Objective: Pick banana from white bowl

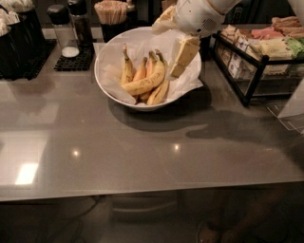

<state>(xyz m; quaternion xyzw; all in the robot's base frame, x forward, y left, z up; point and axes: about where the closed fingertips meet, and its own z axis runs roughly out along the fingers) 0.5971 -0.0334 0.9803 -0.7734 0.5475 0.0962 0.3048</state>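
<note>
banana point(145, 84) is lying crosswise over the straighter bananas point(127, 71) in the white bowl point(102, 84). my gripper point(183, 59) is hanging over the bowl's right side, near the banana's upper end. my arm is running off the top edge, and i cannot tell how my jaws are standing.

White rounded arm point(197, 14), cream gripper point(176, 56) above white bowl point(97, 76)

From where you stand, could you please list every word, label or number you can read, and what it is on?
No text can be read.
Packets in the black rack: printing too blurred to read.
Gripper, above the white bowl's right side, near the banana: no lettering visible.
</note>
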